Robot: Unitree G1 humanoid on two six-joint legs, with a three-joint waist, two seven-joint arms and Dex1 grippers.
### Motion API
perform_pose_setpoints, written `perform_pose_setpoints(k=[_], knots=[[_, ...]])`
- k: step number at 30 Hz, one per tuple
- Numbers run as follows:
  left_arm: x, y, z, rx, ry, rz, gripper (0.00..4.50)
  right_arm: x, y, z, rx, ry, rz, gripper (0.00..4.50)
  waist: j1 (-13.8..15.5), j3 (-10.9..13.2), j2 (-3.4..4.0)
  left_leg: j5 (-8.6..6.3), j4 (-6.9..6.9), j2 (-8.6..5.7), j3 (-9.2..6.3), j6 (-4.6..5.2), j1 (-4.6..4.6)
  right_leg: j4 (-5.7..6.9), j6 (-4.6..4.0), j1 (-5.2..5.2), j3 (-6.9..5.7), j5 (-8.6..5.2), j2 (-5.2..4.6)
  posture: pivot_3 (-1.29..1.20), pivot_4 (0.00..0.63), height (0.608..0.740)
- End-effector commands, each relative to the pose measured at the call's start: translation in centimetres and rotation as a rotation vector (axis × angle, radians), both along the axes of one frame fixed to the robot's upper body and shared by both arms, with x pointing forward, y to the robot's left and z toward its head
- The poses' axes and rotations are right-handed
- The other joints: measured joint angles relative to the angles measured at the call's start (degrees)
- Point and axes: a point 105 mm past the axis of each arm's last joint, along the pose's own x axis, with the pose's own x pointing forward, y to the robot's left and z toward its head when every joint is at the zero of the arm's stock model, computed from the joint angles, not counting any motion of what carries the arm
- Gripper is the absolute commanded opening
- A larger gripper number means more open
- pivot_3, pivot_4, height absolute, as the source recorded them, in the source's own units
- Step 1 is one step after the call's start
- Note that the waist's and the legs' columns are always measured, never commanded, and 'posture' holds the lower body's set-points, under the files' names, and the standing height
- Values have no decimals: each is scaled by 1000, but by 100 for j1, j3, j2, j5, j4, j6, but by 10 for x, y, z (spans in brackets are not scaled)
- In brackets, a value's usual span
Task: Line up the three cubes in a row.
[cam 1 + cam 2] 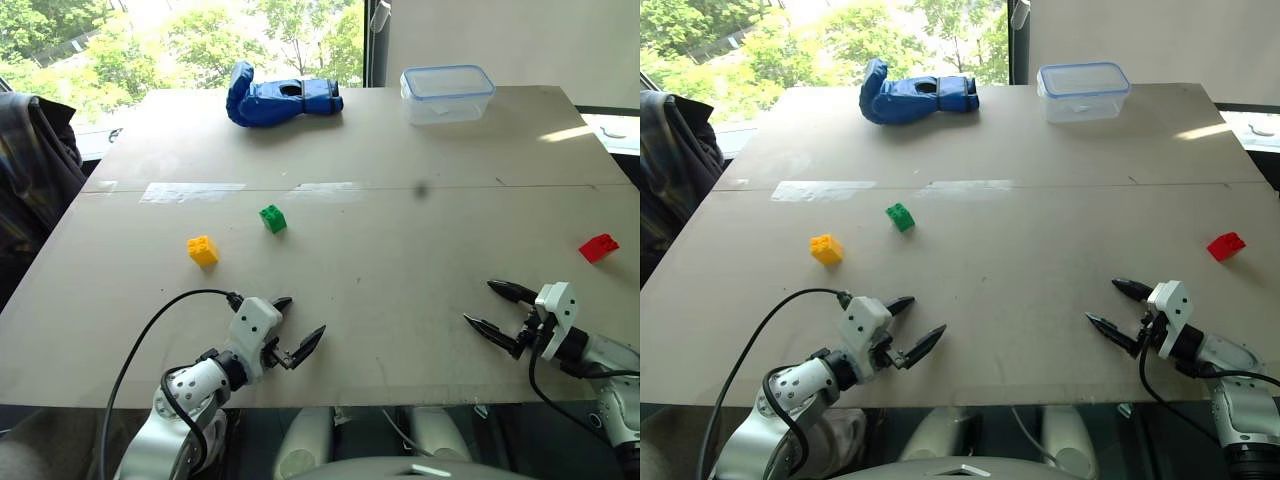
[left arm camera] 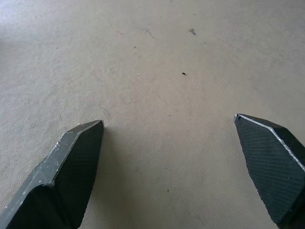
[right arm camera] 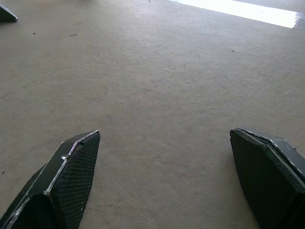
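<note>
On the table (image 1: 400, 330) we log three cubes, none lined up. Yellow cube (image 1: 203, 250) sits on the left side; green cube (image 1: 273, 218) lies near it, a little farther from us and toward the middle. Red cube (image 1: 598, 247) is well apart from both, close to the table's right edge.

Our left gripper (image 1: 297, 328) hovers low over the near edge, fingers (image 2: 71, 167) spread wide, bare tabletop between them, nothing held. Yellow cube is the nearest to it, but apart. Our right gripper (image 1: 490, 306) hangs over the near right part of the table, fingers (image 3: 66, 176) likewise spread wide and empty; red cube lies beyond it, not touching.

At the far edge: a blue glove (image 1: 280, 97) on its side, and a clear plastic container (image 1: 447, 93) with a blue-rimmed lid to its right. Strips of clear tape (image 1: 192, 191) run along a seam across the table. We find no readable writing or brand mark on any item.
</note>
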Motion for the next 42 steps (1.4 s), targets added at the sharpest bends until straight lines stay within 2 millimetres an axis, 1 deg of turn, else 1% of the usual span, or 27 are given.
perform_pose_setpoints(k=[1,4,20,24,28,31,34,35,38,42], knots=[[-3,-3,-4,-8,20,-24,4473,0,-2,7,-13,-29,-13,4500,0,0,0,0,0,0,0,0,0,0,0,0,0,0,0,0,150,740],[-5,-8,-1,-34,13,-49,4473,-1,-5,6,-21,-29,-32,4500,6,0,0,0,0,0,-1,0,-1,-1,0,0,0,0,0,0,150,740],[-4,-11,-2,-40,12,-64,4473,-2,-9,5,-27,-22,-54,4500,13,0,-1,-1,0,-1,-1,1,-3,-4,0,0,-2,0,-1,0,150,740],[-3,-15,1,-41,9,-112,4473,0,-12,11,-6,-43,-102,4500,22,0,-1,-1,0,-2,-2,1,-4,-4,0,0,-4,0,-1,0,150,740],[4,-29,20,-58,-33,-218,4473,3,-27,23,16,-89,-216,4500,33,1,-1,0,0,-4,-3,1,-6,-4,0,0,-6,0,-1,0,150,740],[7,-43,34,-77,-45,-311,4473,1,-45,29,8,-123,-314,4500,29,2,0,-1,0,-5,-6,1,-8,-2,0,-1,-9,0,-1,0,150,740],[10,-64,58,-69,-80,-466,4473,-2,-86,35,-14,-134,-534,4500,42,3,2,-1,0,-6,-6,1,-10,-3,1,-1,-9,1,0,0,150,740],[12,-69,66,-70,-86,-499,4473,-3,-97,37,-25,-138,-584,4500,57,4,1,0,0,-10,-8,1,-11,-2,1,-1,-11,1,0,0,150,740],[14,-78,89,-89,-96,-578,4473,-4,-121,38,-36,-126,-692,4500,27,3,1,0,0,-14,-6,1,-10,-2,1,0,-8,1,0,0,150,740],[12,-83,109,-100,-93,-643,4473,2,-139,37,-36,-76,-777,4500,-59,3,2,0,-13,-9,7,0,-1,-2,1,-2,8,1,7,0,150,740]])
